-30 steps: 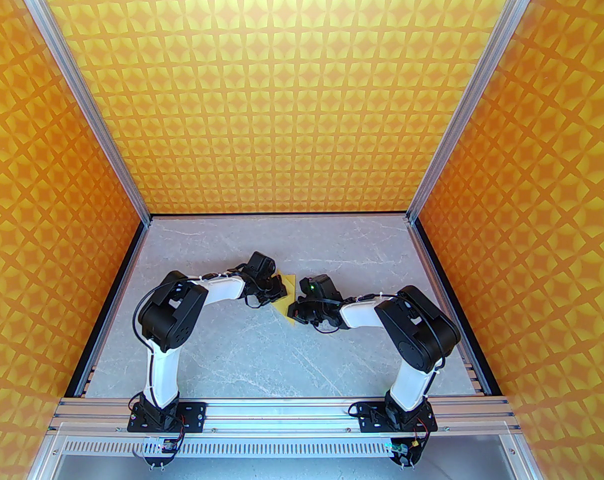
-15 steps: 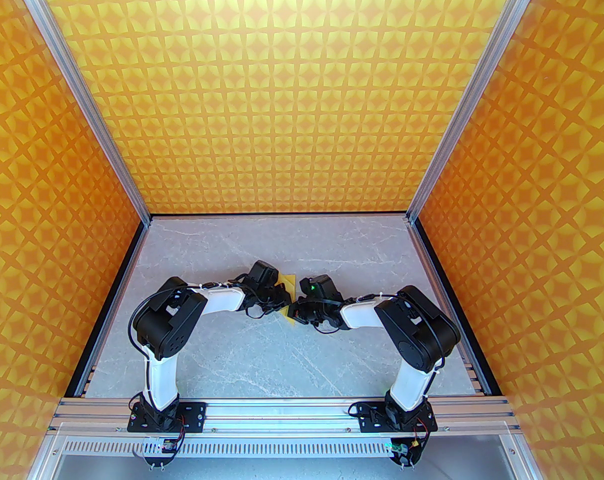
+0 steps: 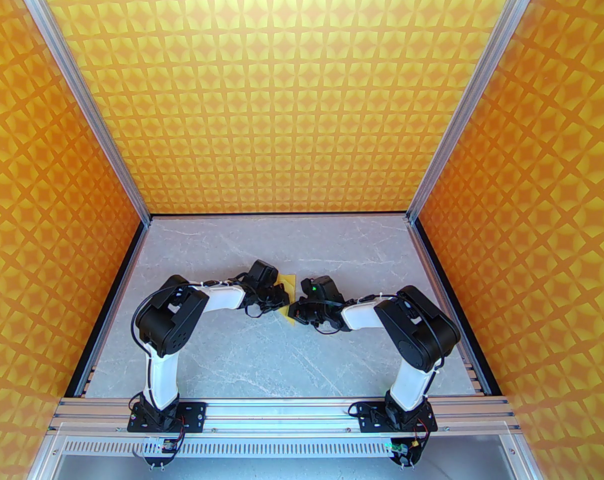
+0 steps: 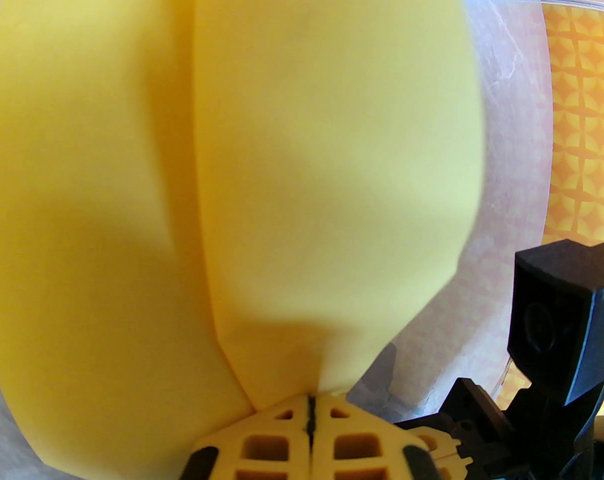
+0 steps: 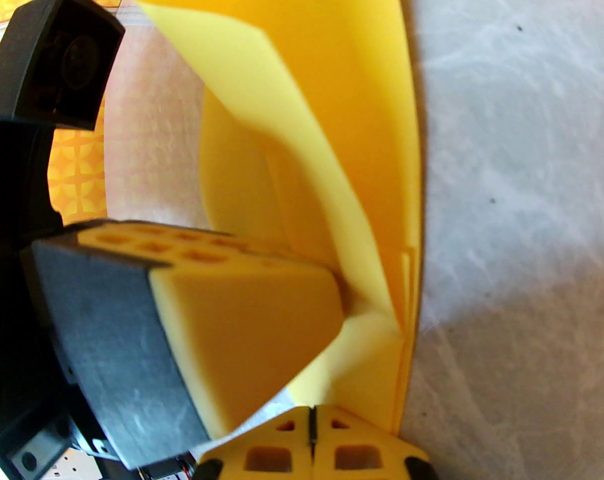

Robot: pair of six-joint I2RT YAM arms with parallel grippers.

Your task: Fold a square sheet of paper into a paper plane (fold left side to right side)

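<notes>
Though the left pincer (image 3: 281, 298), at 9 o'clock of the square sheet of paper (image 3: 285, 280), and the right pincer (image 3: 294, 312), at its 3 o'clock, are both squeezed closed over the middle of the bench (image 3: 232, 358), one flap (image 5: 302, 168) stands curled. A sideways shove could crease it crooked.

Overhead, paper (image 3: 285, 281) mostly hidden; wrist close-ups crop, blur it.

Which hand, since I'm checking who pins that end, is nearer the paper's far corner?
Left. The left hand rests against the yellow paper just below its far corner; the right hand is beside the near corner.
</notes>
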